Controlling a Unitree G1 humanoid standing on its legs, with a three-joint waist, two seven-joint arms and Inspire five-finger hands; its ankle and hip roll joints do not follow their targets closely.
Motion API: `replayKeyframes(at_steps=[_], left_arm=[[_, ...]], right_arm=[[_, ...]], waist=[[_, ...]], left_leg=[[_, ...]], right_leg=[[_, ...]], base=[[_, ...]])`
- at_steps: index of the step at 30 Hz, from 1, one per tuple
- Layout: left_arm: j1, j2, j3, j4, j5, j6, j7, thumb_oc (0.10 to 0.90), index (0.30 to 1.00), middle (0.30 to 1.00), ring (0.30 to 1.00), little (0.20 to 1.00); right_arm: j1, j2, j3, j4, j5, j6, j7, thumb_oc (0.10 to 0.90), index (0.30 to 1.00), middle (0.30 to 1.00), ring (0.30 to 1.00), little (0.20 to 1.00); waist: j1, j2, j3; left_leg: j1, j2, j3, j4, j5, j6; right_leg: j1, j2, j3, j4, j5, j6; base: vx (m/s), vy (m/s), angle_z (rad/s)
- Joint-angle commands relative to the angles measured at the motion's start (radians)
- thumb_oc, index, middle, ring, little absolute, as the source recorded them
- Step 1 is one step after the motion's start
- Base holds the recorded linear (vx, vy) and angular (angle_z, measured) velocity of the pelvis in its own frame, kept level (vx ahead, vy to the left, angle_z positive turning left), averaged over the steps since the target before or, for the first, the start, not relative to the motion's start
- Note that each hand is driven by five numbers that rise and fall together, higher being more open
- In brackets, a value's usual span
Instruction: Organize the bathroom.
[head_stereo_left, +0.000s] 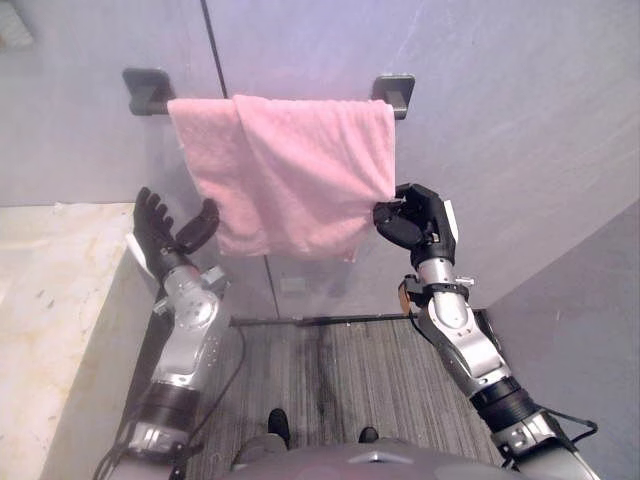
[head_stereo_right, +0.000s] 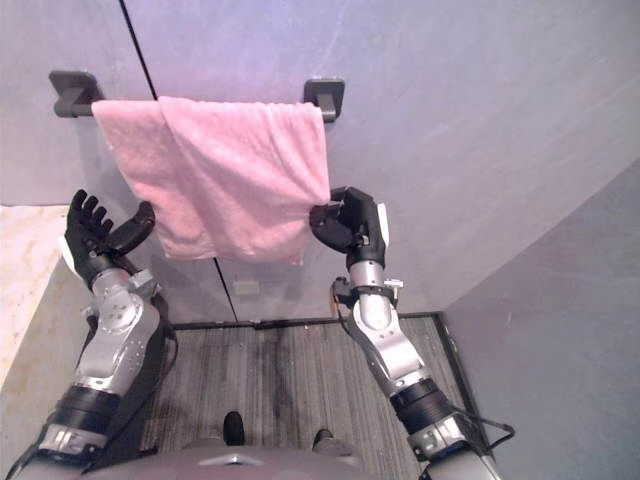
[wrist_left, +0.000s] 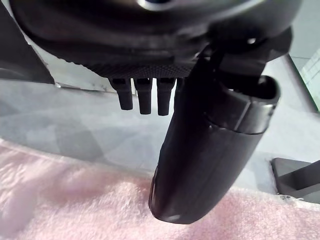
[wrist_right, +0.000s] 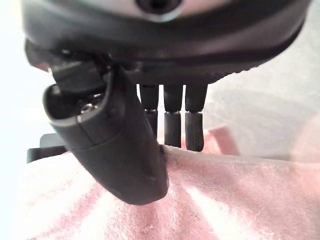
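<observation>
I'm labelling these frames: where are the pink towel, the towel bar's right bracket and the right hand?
pink towel (head_stereo_left: 290, 175), left eye view, middle of the cloth.
right bracket (head_stereo_left: 396, 92), left eye view, its front face.
right hand (head_stereo_left: 415, 215), left eye view, its knuckles.

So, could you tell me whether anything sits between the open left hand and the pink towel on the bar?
Nothing visible does. The left hand is open beside the pink towel, with bare wall between them. The right hand pinches the towel's other edge.
</observation>
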Motion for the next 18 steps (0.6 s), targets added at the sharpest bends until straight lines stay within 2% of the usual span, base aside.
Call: replayKeyframes(at_steps=[1,4,6,12,18], left_arm=[[-0.064,0.045,-0.013,-0.028,0.093,-0.102,0.007,0.800,0.900,0.900,0.900,0.900],[-0.063,0.045,-0.015,-0.037,0.091,-0.092,0.002,0.800,0.900,0.900,0.900,0.900],[-0.063,0.045,-0.014,-0.040,0.089,-0.086,-0.001,0.800,0.900,0.900,0.900,0.900],[-0.060,0.048,-0.012,-0.045,0.078,-0.082,-0.028,0.800,0.900,0.900,0.900,0.900],[-0.065,0.054,-0.028,-0.054,0.066,-0.077,-0.148,0.800,0.900,0.900,0.900,0.900]], right_arm=[[-0.078,-0.001,-0.035,-0.059,-0.032,-0.147,-0.015,0.400,0.300,0.300,0.300,0.300],[-0.085,-0.001,-0.033,-0.061,-0.018,-0.154,0.002,0.411,0.316,0.316,0.316,0.316],[-0.089,-0.003,-0.033,-0.064,-0.015,-0.153,0.010,0.800,0.900,0.900,0.900,0.900],[-0.107,-0.014,-0.031,-0.070,-0.022,-0.164,0.017,0.800,0.900,0.900,0.900,0.900],[-0.107,-0.018,-0.029,-0.068,-0.031,-0.164,0.026,0.800,0.900,0.900,0.900,0.900]], waist=[[0.013,0.040,-0.045],[0.017,0.042,-0.046],[0.018,0.041,-0.047],[0.025,0.038,-0.048],[0.024,0.039,-0.051]], left_leg=[[0.082,-0.040,0.060,-0.001,-0.117,0.047],[0.081,-0.041,0.058,-0.001,-0.116,0.046],[0.082,-0.041,0.056,-0.001,-0.117,0.046],[0.084,-0.041,0.052,-0.001,-0.118,0.044],[0.084,-0.042,0.056,-0.001,-0.118,0.046]], right_leg=[[-0.065,0.028,-0.016,0.167,-0.084,0.050],[-0.065,0.028,-0.018,0.169,-0.086,0.049],[-0.064,0.027,-0.020,0.169,-0.087,0.049],[-0.058,0.027,-0.026,0.168,-0.091,0.047],[-0.062,0.028,-0.023,0.171,-0.092,0.048]], base=[[0.00,0.000,0.00],[0.00,0.000,0.00],[0.00,0.000,0.00],[0.00,0.000,0.00],[0.00,0.000,0.00]])
